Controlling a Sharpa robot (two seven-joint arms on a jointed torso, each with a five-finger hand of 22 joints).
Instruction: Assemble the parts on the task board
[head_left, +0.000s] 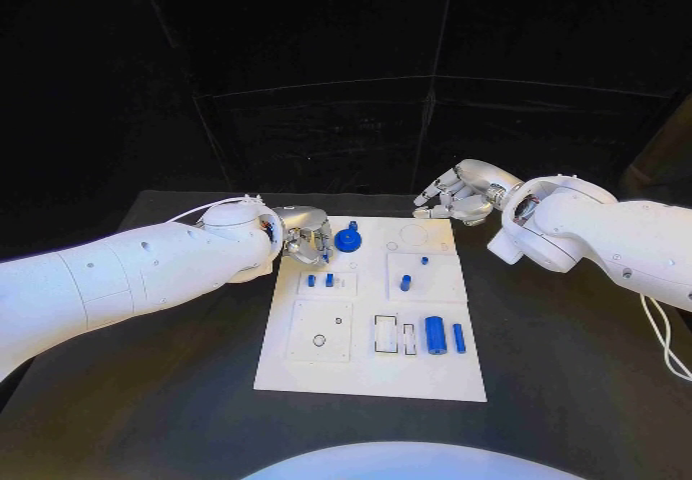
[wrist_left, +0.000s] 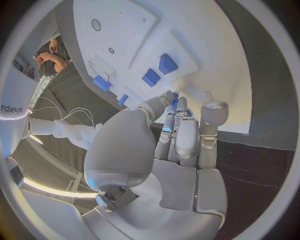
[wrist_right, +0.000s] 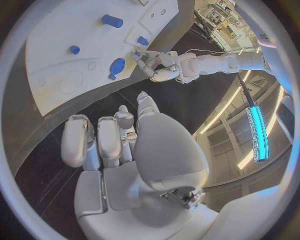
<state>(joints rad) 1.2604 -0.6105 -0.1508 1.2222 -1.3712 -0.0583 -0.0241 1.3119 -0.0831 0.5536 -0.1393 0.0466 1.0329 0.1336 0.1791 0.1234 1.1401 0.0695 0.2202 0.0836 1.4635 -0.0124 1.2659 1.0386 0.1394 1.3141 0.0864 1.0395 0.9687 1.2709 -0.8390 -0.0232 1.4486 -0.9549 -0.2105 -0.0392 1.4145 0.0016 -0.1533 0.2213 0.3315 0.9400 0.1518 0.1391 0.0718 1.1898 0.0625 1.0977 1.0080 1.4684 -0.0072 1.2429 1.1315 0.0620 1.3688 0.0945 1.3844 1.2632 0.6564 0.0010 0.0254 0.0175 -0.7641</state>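
- The left hand (head_left: 303, 240) hovers at the white board's (head_left: 368, 375) far left edge, fingers curled in, holding a small blue part.
- The right hand (head_left: 462, 195) sits beyond the far right corner, fingers loosely curled, empty.
- Blue parts (head_left: 434, 335) lie across the board on the black surface (head_left: 577, 400).

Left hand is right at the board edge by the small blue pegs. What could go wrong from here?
1. The left hand hovers at the task board edge beside the two small upright parts; a sideways move may topple them.
2. The round blue part lies close to its fingers and may be nudged away.
3. The right hand sits off the board, empty, so nothing steadies it.
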